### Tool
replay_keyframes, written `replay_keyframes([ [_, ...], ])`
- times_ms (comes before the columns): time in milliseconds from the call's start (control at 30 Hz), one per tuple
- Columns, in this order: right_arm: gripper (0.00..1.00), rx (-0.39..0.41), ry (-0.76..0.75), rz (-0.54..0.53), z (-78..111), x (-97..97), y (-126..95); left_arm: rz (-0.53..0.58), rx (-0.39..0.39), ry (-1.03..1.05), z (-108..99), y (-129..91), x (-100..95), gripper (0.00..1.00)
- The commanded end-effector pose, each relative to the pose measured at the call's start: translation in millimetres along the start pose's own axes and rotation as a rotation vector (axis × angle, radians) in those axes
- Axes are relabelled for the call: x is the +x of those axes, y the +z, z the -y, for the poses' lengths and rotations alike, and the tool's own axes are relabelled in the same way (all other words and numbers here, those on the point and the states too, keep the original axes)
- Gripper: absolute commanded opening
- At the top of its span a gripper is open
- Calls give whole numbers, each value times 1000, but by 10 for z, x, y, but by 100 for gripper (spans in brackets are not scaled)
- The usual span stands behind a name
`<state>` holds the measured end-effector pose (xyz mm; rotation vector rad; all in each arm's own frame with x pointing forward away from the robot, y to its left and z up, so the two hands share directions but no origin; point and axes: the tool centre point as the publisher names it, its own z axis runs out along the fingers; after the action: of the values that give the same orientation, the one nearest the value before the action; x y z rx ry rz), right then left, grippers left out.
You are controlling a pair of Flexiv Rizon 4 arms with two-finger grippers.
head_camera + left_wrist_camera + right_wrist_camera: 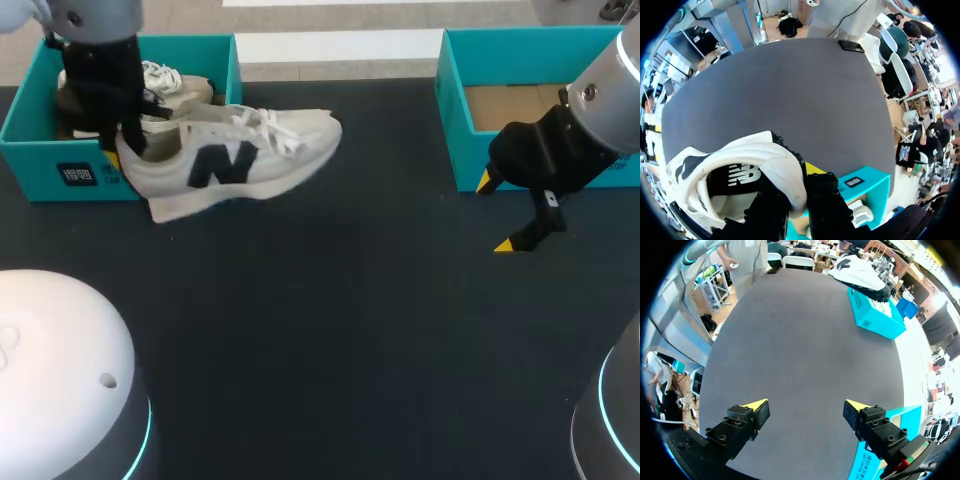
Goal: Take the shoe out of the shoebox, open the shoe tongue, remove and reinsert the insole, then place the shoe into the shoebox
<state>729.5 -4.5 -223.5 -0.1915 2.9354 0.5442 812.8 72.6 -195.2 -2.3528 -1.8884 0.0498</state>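
A: Yellow-tipped left gripper (125,152), what's its state?
B: Clamped on the heel of the shoe (235,160). The shoe hangs over the front wall of the left shoebox (60,178), toe pointing toward table centre.
A: And the right gripper (502,212)?
B: Fingers apart, empty, well away from the shoe. The left arm is nearer.

Shoe (235,160): right of the left shoebox (60,172), in the left gripper (122,152).
Other shoe (178,84): inside that shoebox.
Right gripper (498,213): before the right shoebox (450,110).

A dark table (330,330) bears an open teal box (450,110), brown-floored, at its right.
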Motion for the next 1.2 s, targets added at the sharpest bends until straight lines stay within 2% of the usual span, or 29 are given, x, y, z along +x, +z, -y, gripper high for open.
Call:
replay_keyframes([
  [33,100,3,1,0,-4,-5,16,8,3,28,54,18,-81,0],
  [633,100,3,1,0,-4,-5,16,8,3,28,54,18,-81,0],
  [700,100,3,1,0,-4,-5,16,-74,-49,4,127,65,-185,0],
  [867,100,3,1,0,-4,-5,16,-154,-104,-8,261,136,-426,0],
  [900,100,3,1,0,-4,-5,16,-169,-134,-14,292,156,-491,0],
  [1200,100,3,1,0,-4,-5,16,-144,-135,44,397,327,-950,0],
])
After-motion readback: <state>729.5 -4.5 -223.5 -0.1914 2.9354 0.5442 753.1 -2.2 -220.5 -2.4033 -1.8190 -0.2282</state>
